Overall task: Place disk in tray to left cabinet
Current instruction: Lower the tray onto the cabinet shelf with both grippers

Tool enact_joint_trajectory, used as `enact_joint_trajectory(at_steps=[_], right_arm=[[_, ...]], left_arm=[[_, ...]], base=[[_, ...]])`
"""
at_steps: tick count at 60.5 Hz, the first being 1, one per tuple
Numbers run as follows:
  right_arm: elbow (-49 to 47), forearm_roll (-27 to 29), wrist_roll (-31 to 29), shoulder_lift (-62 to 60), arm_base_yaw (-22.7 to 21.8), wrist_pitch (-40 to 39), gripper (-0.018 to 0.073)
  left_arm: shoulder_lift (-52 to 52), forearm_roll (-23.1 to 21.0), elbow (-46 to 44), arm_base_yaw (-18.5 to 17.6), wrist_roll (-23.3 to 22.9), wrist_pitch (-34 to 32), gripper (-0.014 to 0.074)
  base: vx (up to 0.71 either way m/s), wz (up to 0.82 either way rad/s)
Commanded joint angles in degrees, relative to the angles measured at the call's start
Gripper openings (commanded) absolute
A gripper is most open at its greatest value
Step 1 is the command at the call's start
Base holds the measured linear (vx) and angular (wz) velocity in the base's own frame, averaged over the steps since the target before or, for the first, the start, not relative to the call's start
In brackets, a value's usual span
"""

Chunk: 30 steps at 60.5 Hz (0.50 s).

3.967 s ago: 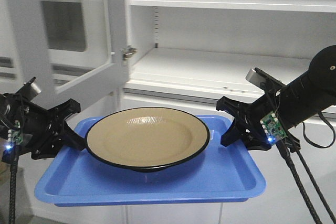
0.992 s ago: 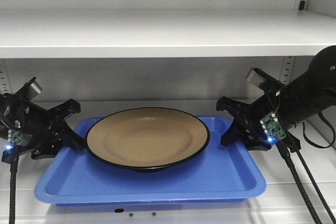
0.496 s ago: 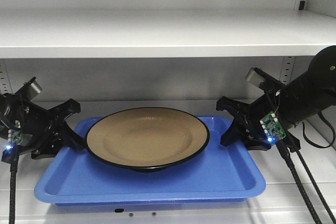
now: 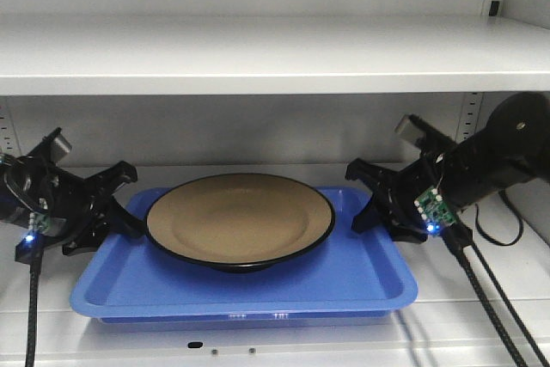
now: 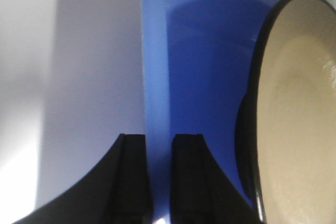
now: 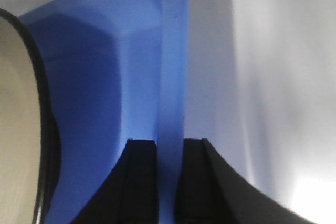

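My left gripper (image 5: 157,182) is clamped on the left rim of the tray (image 4: 249,294), one finger on each side of it. My right gripper (image 6: 169,182) pinches the right rim the same way. The tray is held just above a shelf (image 4: 481,307) of the cabinet (image 4: 258,53). The disk (image 4: 240,220) lies flat in the tray's middle, between both grippers and touching neither.
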Motion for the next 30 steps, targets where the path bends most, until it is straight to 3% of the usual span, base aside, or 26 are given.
enact_joint_trajectory(at_steps=[1, 17, 30], right_arm=[[-2.23, 7.94, -0.35, -1.57, 1.7, -3.92, 0.0], [-2.23, 7.98, -1.85, 0.95, 1.7, -4.02, 0.0053], [-2.23, 7.92, -4.6, 1.14, 1.7, -5.56, 0.0163]], left_arm=[[-1.96, -8.92, -2.0, -1.68, -0.55, -2.5, 0.001], [-0.05, -8.83, -2.0, -1.68, -0.55, -2.76, 0.0058], [1.02, -5.76, -2.0, -1.68, 0.93, -3.08, 0.0155]], base=[[0.0, 0.0], [0.0, 0.0], [0.0, 0.0]])
